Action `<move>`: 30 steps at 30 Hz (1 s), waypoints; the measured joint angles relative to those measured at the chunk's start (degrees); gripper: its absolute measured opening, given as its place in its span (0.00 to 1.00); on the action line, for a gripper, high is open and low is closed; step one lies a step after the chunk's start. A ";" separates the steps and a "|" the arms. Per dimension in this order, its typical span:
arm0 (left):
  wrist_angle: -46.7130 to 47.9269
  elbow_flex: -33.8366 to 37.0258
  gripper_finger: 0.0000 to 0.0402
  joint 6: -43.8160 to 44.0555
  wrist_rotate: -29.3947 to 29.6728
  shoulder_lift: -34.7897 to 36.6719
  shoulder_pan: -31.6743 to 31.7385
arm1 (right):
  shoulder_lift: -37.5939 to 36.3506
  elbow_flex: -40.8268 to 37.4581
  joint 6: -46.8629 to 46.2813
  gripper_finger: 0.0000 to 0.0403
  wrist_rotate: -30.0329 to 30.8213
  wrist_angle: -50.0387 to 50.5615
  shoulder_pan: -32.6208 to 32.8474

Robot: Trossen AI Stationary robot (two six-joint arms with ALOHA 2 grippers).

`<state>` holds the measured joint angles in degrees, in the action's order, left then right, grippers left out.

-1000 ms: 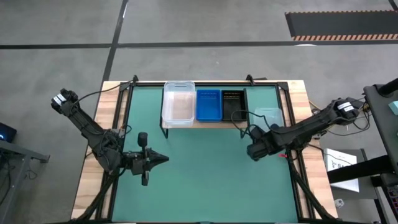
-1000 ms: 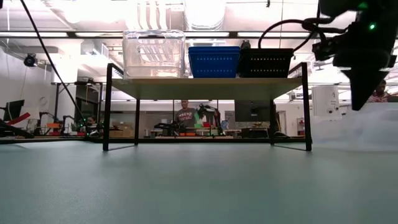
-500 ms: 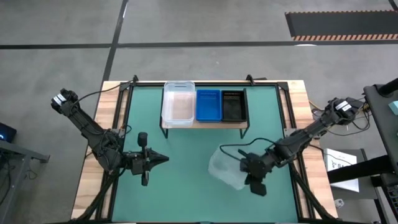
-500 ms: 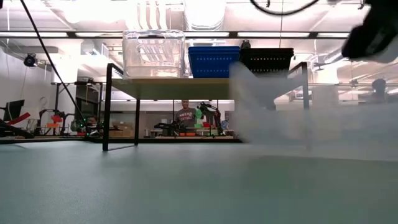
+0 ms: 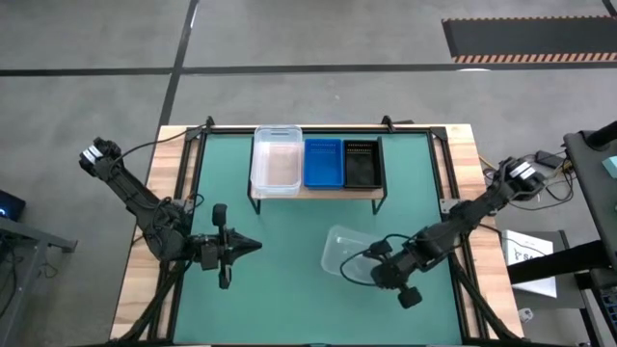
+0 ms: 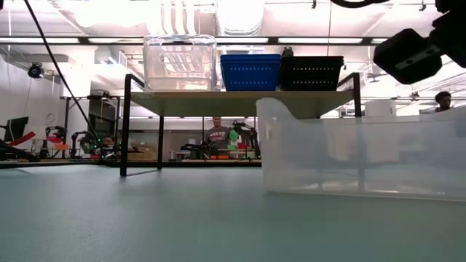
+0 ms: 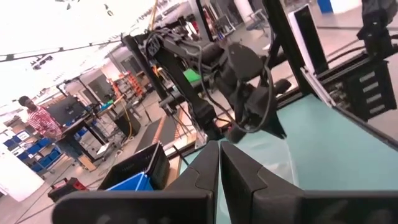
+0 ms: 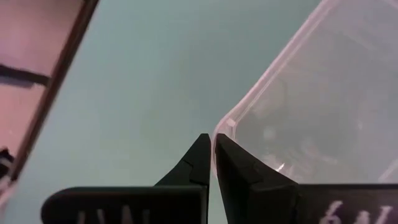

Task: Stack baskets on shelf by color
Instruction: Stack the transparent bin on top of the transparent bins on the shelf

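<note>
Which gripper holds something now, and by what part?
The right gripper pinches the clear tub by its rim, near a corner; the left gripper holds nothing.

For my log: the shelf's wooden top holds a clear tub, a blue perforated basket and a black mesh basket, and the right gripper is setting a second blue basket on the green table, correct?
Not quite: the right gripper holds a second clear see-through plastic tub, not a blue basket, as the high view shows. The shelf does hold a clear tub, blue perforated basket and black mesh basket.
</note>
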<state>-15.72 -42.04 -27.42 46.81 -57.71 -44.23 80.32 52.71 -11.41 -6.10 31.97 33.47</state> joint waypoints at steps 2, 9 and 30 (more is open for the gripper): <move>0.11 0.09 0.00 0.00 -0.04 -0.13 0.01 | -0.08 -0.06 0.93 0.02 -0.11 1.65 -0.28; -0.96 -0.04 0.00 -1.70 -0.07 -2.38 0.02 | -4.03 0.76 0.63 0.08 3.78 6.17 0.17; 6.90 -14.65 0.00 6.24 -17.34 -24.66 11.39 | -14.20 7.23 -8.97 0.29 17.91 16.33 5.42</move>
<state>-8.82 -56.70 -21.18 29.47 -82.37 -32.84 66.12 59.94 -20.38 11.81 48.29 38.89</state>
